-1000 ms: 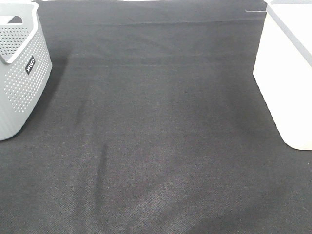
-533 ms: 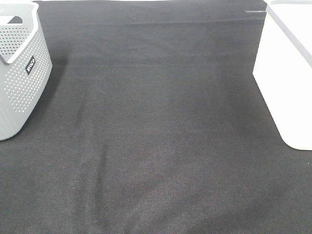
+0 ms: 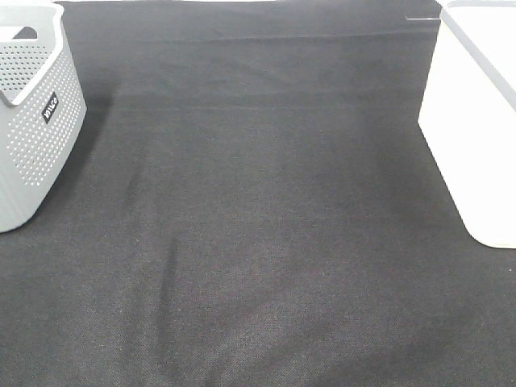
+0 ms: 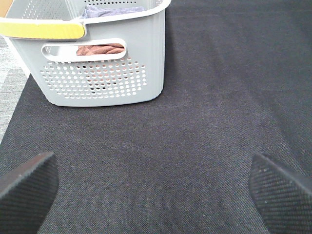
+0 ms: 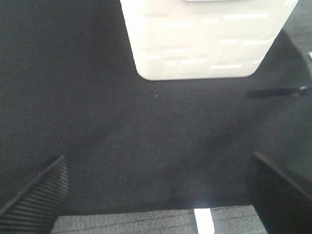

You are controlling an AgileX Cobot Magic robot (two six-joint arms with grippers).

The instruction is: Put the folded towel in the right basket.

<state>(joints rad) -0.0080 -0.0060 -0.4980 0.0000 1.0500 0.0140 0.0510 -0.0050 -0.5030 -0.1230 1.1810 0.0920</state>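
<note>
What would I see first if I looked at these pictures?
Two baskets on a big black cloth: a grey basket full of little holes at the left edge, and a plain white basket at the right edge. Through the grey one's handle slot peeks a folded brownish towel.

A cloth-covered table (image 3: pixel 266 201) carries two baskets standing well apart, with bare cloth between them. The perforated basket (image 3: pixel 36 121) sits at the table's left edge, and the smooth-walled basket (image 3: pixel 476 121) at its right edge. Ahead of the left gripper (image 4: pixel 153 187), whose fingers (image 4: pixel 27 187) are spread wide, stands the perforated basket (image 4: pixel 97 63), with folded towels (image 4: pixel 100 48) inside it. Ahead of the right gripper (image 5: pixel 161 190), its fingers (image 5: pixel 36 192) likewise wide apart, stands the smooth-walled basket (image 5: pixel 204 39).
</note>
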